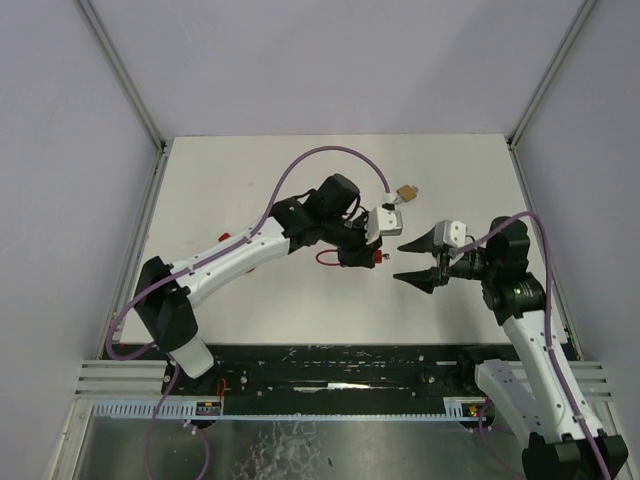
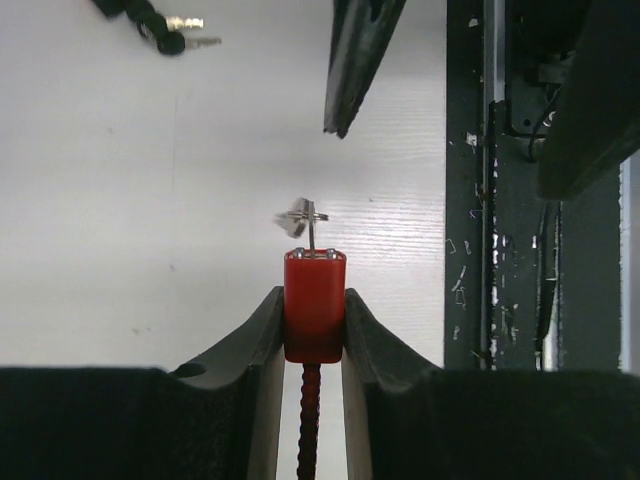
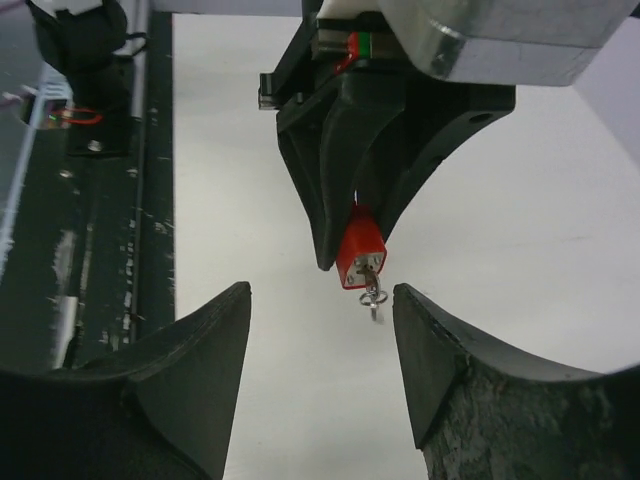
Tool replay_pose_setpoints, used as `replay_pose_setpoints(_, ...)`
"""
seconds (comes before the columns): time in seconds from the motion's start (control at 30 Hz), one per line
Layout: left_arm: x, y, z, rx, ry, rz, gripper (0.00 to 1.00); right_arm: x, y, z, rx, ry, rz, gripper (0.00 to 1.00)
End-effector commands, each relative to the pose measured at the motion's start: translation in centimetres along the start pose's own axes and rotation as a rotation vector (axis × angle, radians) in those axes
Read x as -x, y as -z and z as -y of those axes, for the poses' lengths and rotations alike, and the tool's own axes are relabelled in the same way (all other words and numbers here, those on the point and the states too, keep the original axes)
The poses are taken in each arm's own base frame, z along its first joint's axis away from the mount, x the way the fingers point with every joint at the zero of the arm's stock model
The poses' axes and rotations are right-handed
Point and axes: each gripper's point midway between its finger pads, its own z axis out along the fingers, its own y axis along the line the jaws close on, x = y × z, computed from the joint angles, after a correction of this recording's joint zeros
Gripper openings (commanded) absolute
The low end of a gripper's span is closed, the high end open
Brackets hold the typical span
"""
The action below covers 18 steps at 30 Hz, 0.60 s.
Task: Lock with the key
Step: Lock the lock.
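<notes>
A small red padlock (image 2: 314,300) with a red cable shackle is pinched between the fingers of my left gripper (image 2: 314,295), which is shut on its body. A silver key (image 2: 305,222) with a small ring sticks out of the lock's end face. In the right wrist view the lock (image 3: 360,255) and its key (image 3: 373,297) hang just ahead of my right gripper (image 3: 320,295), which is open, its fingers standing wide to either side and touching nothing. From above, the left gripper (image 1: 372,255) and right gripper (image 1: 398,262) face each other at mid-table.
A brass padlock (image 1: 405,192) lies on the white table behind the grippers. Spare keys on a black fob (image 2: 170,30) lie at the top left of the left wrist view. A black rail (image 1: 330,365) runs along the table's near edge.
</notes>
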Motion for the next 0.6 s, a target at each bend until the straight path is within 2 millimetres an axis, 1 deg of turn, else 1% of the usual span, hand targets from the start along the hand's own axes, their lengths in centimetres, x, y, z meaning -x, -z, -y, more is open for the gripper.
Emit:
replay_pose_setpoints(0.0,0.5,0.7,0.4,0.048,0.19,0.062,0.0,0.9,-0.4,-0.7,0.15,-0.006,0.021,0.64)
replay_pose_setpoints(0.03,0.2,0.6,0.4,0.058,0.222,0.07,0.0,0.5,-0.4,-0.5,0.157,0.022,0.002,0.64)
replay_pose_setpoints(0.07,-0.6,0.5,0.3,0.081,0.262,0.058,0.0,0.1,-0.5,-0.3,0.163,0.029,-0.006,0.64)
replay_pose_setpoints(0.1,-0.9,0.5,0.4,0.089,0.287,0.053,0.0,-0.1,-0.7,0.0,0.17,0.022,-0.006,0.64)
replay_pose_setpoints(0.2,-1.3,0.8,1.0,0.097,0.302,0.074,0.0,-0.1,-1.1,0.0,0.208,-0.007,0.023,0.64)
replay_pose_setpoints(0.37,-0.8,1.3,2.2,0.088,0.235,0.132,0.0,-0.3,-1.5,0.9,0.207,-0.022,0.023,0.64)
replay_pose_setpoints(0.43,-0.9,1.2,2.8,0.092,0.192,0.129,0.0,-0.6,-1.7,1.1,0.212,-0.039,0.016,0.64)
replay_pose_setpoints(0.57,-1.2,0.9,3.5,0.115,0.116,0.116,0.0,-1.0,-1.7,0.6,0.238,-0.021,0.013,0.64)
